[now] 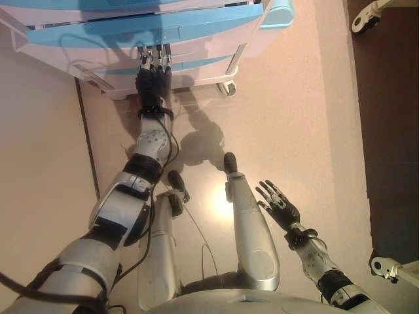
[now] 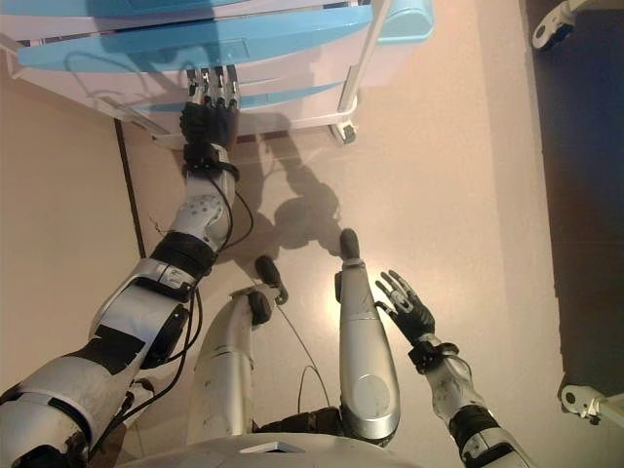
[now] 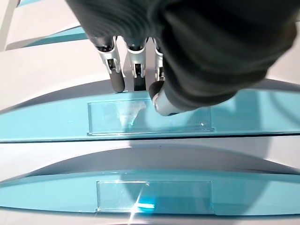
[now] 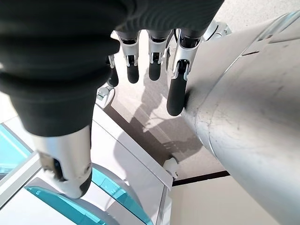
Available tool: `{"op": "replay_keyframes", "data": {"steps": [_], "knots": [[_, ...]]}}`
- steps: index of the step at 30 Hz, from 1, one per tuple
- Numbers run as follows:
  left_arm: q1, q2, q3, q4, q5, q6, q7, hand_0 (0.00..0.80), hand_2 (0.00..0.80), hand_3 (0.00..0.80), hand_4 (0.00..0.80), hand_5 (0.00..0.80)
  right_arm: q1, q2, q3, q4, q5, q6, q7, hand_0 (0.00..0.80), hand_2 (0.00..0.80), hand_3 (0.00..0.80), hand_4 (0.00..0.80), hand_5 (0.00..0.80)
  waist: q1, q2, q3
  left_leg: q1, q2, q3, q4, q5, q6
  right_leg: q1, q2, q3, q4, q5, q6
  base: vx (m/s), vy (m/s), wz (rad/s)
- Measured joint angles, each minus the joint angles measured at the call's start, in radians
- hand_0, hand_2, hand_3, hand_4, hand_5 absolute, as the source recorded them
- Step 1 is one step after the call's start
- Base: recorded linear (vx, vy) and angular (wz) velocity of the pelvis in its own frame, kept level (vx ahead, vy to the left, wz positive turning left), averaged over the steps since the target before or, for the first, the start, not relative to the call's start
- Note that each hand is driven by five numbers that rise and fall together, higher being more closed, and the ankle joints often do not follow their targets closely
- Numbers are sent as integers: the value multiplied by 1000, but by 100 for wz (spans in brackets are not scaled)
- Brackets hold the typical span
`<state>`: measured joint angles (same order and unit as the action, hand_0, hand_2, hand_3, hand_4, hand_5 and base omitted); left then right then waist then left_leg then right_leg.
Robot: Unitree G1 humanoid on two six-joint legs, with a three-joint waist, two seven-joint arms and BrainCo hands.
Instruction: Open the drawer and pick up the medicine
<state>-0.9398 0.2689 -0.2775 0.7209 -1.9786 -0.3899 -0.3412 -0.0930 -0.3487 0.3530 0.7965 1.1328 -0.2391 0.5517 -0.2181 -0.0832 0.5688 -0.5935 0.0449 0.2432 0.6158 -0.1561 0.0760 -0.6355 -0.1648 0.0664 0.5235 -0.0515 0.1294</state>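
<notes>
Below me a pale floor (image 1: 294, 118) stretches out, cut by a thin dark seam (image 1: 87, 150) on my left. A white cart (image 1: 243, 39) stands ahead of me on a small caster (image 1: 228, 88). To my right lies a dark strip of flooring (image 1: 386, 98), with a white wheeled foot (image 1: 366, 19) at its far end and another (image 1: 386, 267) nearer me.

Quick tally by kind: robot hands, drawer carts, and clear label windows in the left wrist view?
Robot hands: 2 (left hand, right hand)
Drawer cart: 1
Clear label windows: 2 (upper, lower)
Total: 5
</notes>
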Motion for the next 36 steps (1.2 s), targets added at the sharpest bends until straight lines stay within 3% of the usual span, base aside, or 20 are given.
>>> {"op": "replay_keyframes", "data": {"steps": [8,17,29,36], "knots": [[23,-8,1,0,0,6,-25,800,800,800,800,800,0,0,0,4,1,0,0,0,0,0,0,0,1,2,1,10,0,-1,-3,0,0,10,0,-2,-3,0,0,0,0,0],[136,-31,8,0,19,98,-183,800,800,800,800,800,4,1,-5,16,0,-3,-8,0,0,0,0,0,21,7,4,31,1,-19,-29,12,-13,36,3,-25,-19,-2,-12,-11,-19,4],[300,-35,40,0,165,217,-343,800,800,800,800,800,43,2,-30,-19,-37,-1,-51,0,0,0,0,0,55,10,4,55,7,-74,-66,41,-48,71,16,-85,-15,-21,-48,-18,-46,9],[451,-69,44,0,215,262,-476,800,800,800,800,800,70,-5,-40,-59,-71,-2,-86,0,0,0,0,0,92,17,3,82,14,-116,-108,66,-86,90,26,-129,3,-46,-84,-21,-53,13]]}}
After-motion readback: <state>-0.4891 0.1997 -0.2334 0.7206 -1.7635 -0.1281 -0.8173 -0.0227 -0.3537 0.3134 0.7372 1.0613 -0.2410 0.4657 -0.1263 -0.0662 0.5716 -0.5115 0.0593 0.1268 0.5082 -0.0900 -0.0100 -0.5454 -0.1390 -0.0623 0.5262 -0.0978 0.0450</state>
